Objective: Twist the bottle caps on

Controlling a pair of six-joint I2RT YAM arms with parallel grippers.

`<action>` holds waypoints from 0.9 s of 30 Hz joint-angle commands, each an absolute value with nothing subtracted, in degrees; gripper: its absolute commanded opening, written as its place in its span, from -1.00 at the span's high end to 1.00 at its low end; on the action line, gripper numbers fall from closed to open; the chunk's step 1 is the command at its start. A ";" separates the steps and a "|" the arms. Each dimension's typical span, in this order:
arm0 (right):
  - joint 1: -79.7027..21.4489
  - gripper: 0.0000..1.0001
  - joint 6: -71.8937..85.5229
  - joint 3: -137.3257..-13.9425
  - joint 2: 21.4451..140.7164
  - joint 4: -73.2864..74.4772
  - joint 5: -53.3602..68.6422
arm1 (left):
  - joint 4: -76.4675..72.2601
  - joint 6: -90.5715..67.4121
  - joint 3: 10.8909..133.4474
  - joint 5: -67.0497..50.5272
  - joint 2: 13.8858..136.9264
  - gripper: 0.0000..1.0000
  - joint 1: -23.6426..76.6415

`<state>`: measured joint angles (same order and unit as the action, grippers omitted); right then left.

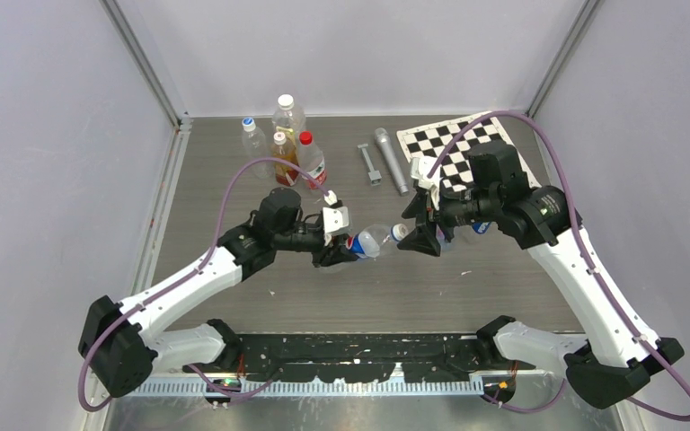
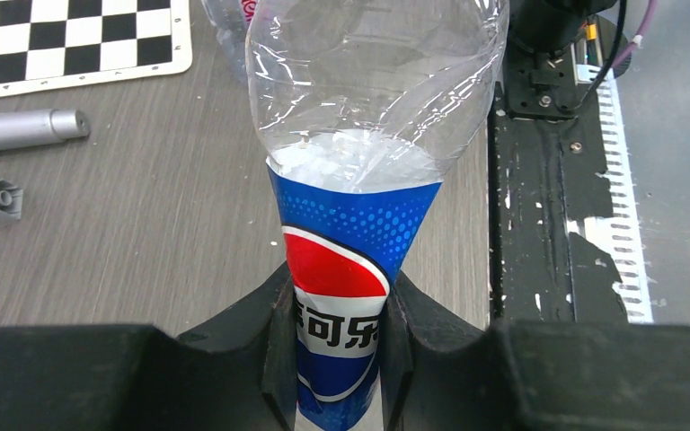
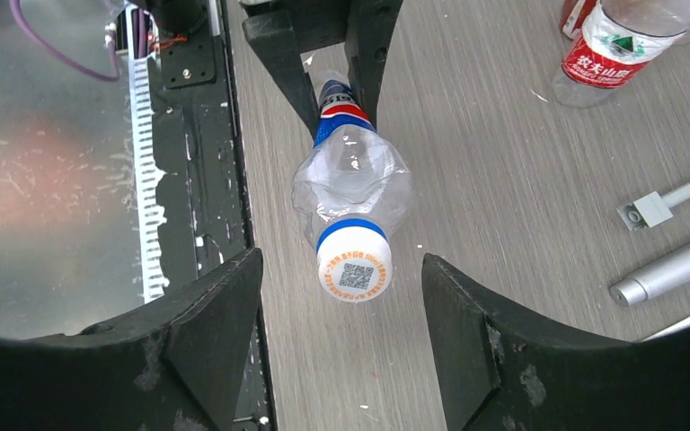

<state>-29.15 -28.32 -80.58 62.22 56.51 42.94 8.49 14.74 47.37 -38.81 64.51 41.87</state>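
From above, both of my arms are bent at the elbow and reach toward each other over the middle of the table [image 1: 503, 287]. My left gripper [image 1: 340, 247] is clenched on the Pepsi bottle [image 1: 366, 241] and holds it on its side, the neck pointing to my right gripper [image 1: 411, 235]. At the back left four bottles stand upright together: a blue-capped bottle [image 1: 253, 136], a clear white-capped bottle [image 1: 287, 115], an amber bottle [image 1: 280, 160] with amber liquid inside, and a red-capped bottle [image 1: 311, 162]. A checkerboard [image 1: 454, 144] lies at the back right, partly under my right arm.

On the left wrist camera, my fingers [image 2: 274, 350] press from both sides on the blue label of the Pepsi bottle. This label has the red, white and blue round logo and the dark characters 可乐. Above the label the clear body is crumpled. A grey cylinder [image 2: 22, 130] lies on the table to the left.

On the right wrist camera, my right jaws are released, spread wide, one on each side of the white cap [image 3: 355, 269] and not touching it. The cap sits on the bottle's neck above a blue ring; its top has a QR code with a ring of orange writing too small to read. How tight it sits, I cannot tell. At the upper right, the red-capped bottle's red label shows white Chinese characters.
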 commanded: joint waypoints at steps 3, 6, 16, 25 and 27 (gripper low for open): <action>-29.36 -0.34 -33.35 -82.41 62.52 58.08 45.29 | 7.98 13.80 50.14 -43.12 64.98 1.00 41.49; -29.36 -0.27 -33.58 -82.36 63.05 58.06 45.28 | 7.93 13.72 50.42 -43.39 65.26 1.00 41.48; -29.36 0.54 -33.35 -82.79 65.24 58.08 45.18 | 7.22 13.62 50.65 -43.19 65.72 1.00 41.48; -29.36 0.99 -12.78 -82.94 69.41 53.19 41.19 | -3.05 9.50 48.11 -25.83 64.68 1.00 42.20; -29.36 0.99 -1.33 -82.81 70.78 50.95 35.12 | -6.10 10.24 47.11 -19.00 63.40 1.00 44.30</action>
<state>-28.73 -22.31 -81.47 68.14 56.40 40.95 6.20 12.32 47.42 -33.26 65.84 42.13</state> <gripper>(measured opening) 0.393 0.319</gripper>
